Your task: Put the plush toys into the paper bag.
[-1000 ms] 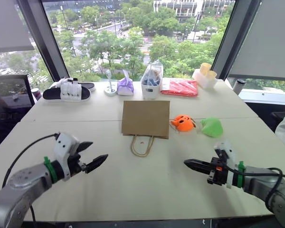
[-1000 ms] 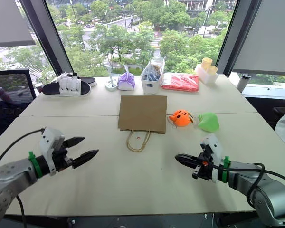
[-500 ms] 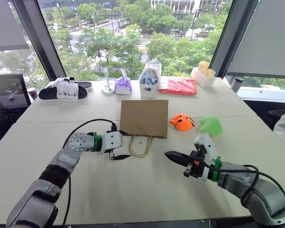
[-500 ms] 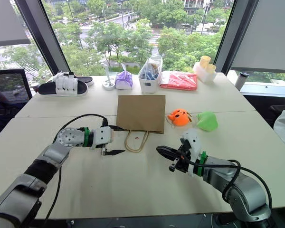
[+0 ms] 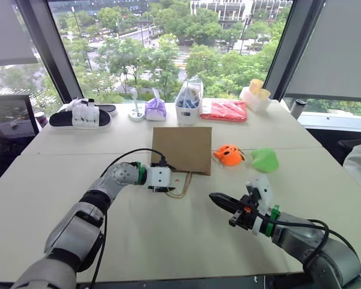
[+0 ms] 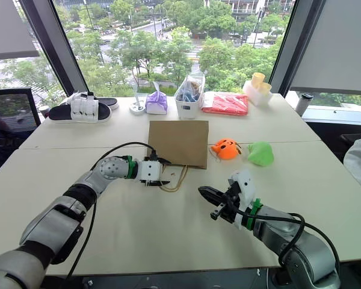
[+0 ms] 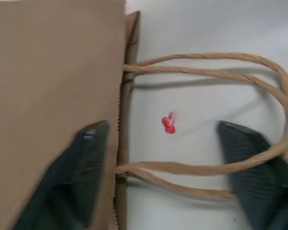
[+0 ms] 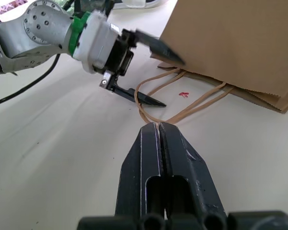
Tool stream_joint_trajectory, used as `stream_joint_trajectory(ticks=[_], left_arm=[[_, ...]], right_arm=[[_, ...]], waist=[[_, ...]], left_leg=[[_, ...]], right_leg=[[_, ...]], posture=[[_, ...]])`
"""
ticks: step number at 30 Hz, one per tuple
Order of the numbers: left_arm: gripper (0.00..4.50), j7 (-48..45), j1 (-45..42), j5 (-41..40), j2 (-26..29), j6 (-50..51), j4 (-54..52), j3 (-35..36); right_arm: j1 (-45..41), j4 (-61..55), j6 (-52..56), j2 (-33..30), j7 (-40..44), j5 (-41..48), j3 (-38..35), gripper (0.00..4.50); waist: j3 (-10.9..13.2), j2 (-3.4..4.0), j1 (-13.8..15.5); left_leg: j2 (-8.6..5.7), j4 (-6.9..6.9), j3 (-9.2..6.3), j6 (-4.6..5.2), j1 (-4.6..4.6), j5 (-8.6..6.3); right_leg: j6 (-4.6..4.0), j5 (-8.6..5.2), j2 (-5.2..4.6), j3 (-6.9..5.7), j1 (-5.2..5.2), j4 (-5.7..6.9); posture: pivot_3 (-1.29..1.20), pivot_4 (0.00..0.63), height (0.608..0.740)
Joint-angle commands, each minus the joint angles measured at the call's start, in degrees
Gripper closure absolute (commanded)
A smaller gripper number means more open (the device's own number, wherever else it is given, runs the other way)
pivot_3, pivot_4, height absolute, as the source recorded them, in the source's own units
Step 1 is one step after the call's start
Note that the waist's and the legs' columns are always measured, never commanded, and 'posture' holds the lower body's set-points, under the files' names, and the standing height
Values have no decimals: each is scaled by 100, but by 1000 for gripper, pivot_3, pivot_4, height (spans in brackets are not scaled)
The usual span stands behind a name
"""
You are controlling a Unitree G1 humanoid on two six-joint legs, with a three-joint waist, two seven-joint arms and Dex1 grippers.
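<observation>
Left gripper (image 7: 158,143), parted, had swung in over my paper bag (image 5: 182,149) mouth and twine handles (image 7: 221,120); right gripper (image 8: 158,132) stayed shut above the white table (image 5: 168,241) by the windows (image 5: 168,48).

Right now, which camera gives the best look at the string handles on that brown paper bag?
The left wrist view: the twine handles lie close up on the table between the open left pincer's fingers. The right wrist view shows them farther off; the eye views show them small below the paper bag.
</observation>
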Motion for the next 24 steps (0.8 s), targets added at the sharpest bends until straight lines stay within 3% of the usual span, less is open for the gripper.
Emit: stream_joint_trajectory(ticks=[1, 4, 11, 17, 18, 21, 24], left_arm=[[2848, 380, -177, 148, -58, -252, 156, 54], [4371, 385, -203, -45, -123, -352, 199, 253], [4445, -791, -224, -1333, -348, 406, -171, 1064], [4445, -1754, -78, -2556, -336, 3394, -2025, 1601], [4445, -1807, 19, -2793, -308, 4354, -2527, 1615], [4445, -1620, 202, -3229, -193, 6885, -3797, 1554], [4445, -1364, 302, -3542, -183, 8180, -4701, 1594]], right_arm=[[-40, -130, -153, 82, -58, -12, -71, 4500], [22, -159, -162, 88, -61, -8, -50, 4500], [-44, -48, -257, 147, -73, -182, 144, 4500], [-731, 726, -1046, 554, -463, -1446, 931, 4500], [-918, 977, -1192, 676, -559, -1668, 1043, 4500], [-1343, 1616, -1492, 981, -713, -2084, 1193, 4500], [-1541, 1997, -1735, 1152, -692, -2294, 1249, 4500]], waist=[[0, 0, -1], [0, -1, 3], [0, -1, -3], [0, -1, -118], [0, -1, -147], [0, -1, -189], [0, -1, -189]], left_leg=[[0, 0, 0, 0, 0, 0], [1, 1, 0, 0, -2, 0], [2, 1, -3, -1, -4, 0], [4, 4, -3, -1, -2, 1], [4, 4, -7, -2, -2, 2], [6, 2, -11, -5, 1, 3], [4, 1, -31, -29, 1, 16]], right_leg=[[0, 0, 0, 0, 0, 0], [0, 0, 0, 0, -4, 4], [0, 0, -1, 0, -7, 5], [0, 0, 4, 0, -8, 13], [0, 0, 5, 0, -8, 16], [0, 0, 9, 4, -12, 36], [0, 0, 22, 18, -23, 60]], posture=[[0, 150, 740], [0, 150, 740], [0, 150, 740], [0, 150, 740], [0, 150, 740], [0, 150, 740], [0, 150, 740]])
